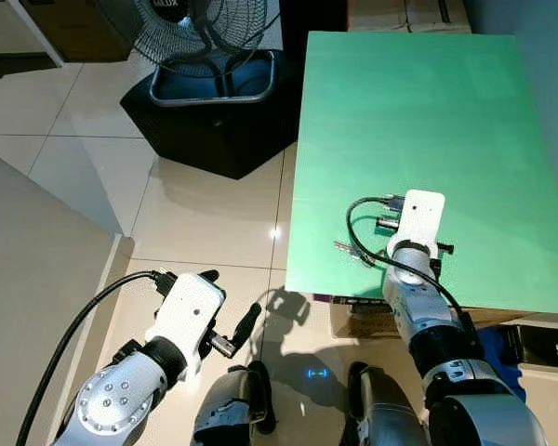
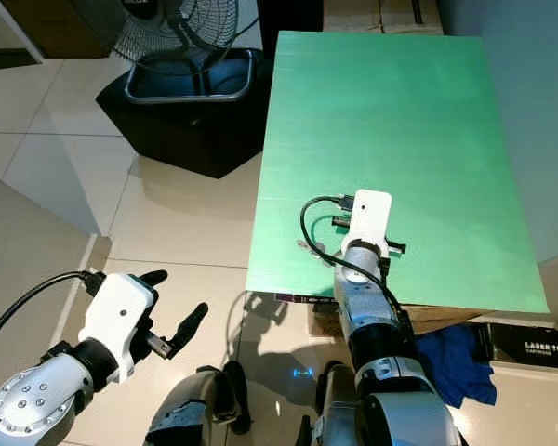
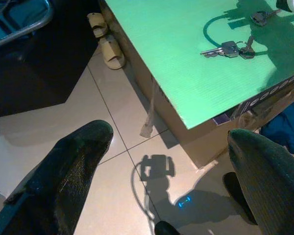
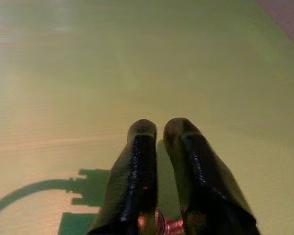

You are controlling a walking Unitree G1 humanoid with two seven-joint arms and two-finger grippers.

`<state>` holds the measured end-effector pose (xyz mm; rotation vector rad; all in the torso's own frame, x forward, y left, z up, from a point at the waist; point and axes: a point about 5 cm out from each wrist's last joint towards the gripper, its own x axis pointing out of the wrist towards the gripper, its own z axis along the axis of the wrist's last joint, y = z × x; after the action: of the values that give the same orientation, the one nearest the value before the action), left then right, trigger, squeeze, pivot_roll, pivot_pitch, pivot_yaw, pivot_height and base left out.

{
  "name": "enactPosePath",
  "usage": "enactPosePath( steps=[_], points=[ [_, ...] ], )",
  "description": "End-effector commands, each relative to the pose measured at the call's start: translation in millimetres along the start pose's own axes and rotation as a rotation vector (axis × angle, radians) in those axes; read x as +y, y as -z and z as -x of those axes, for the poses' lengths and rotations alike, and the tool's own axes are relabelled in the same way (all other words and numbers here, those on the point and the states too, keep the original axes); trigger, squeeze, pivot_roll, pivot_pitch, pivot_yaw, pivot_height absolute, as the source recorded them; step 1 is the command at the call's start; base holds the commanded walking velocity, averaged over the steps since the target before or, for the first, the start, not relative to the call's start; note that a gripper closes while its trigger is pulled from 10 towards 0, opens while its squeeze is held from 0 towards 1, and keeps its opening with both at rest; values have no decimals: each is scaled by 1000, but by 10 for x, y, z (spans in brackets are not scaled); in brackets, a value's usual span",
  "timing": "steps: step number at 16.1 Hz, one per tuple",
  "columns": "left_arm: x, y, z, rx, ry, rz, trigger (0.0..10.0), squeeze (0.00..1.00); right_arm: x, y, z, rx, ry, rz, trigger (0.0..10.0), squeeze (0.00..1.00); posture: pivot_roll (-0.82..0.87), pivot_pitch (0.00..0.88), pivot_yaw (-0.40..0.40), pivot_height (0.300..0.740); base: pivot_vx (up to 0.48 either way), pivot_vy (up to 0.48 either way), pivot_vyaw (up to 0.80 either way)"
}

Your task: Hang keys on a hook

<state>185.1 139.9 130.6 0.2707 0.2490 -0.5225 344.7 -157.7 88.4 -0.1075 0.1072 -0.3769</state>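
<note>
**Your right gripper hovers near the keys on the green board**

At 8 o'clock your left gripper (image 1: 231, 327) hangs wide apart over the floor. At 3 o'clock your right gripper (image 4: 162, 147) is nearly shut on nothing, the keys (image 3: 230, 49) lying on the board.

Metal keys (image 3: 229, 48) are seen on a matt green counter (image 1: 418, 130); the tiled floor (image 1: 205, 223) is polished glossy.

A home: tiled floor (image 1: 195, 223), standing fan (image 1: 205, 32), slippers (image 3: 105, 39) beside a green-topped box (image 1: 428, 139)
</note>
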Motion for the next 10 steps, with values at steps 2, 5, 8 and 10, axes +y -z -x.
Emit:
enactPosePath(
  steps=[2, 5, 8, 10],
  points=[
    [-6, 17, 36, 16, -5, -2, 10000, 0, 4, 206, 82, 90, 10, -6, 10000, 1000, 51, 326, 121, 713, 0, 0, 0],
    [5, 27, 37, 17, -7, -6, 10000, 0, 21, 244, 94, 116, 11, -20, 10000, 1000, 51, 322, 121, 713, 0, 0, 0],
    [6, 28, 31, 16, -8, -6, 10000, 0, 16, 259, 91, 122, 14, -12, 10000, 1000, 52, 314, 118, 713, 0, 0, 0],
    [2, 30, 29, 17, -9, -7, 10000, 0, 5, 274, 87, 127, 15, -4, 10000, 1000, 55, 313, 117, 713, 0, 0, 0]
  ],
)
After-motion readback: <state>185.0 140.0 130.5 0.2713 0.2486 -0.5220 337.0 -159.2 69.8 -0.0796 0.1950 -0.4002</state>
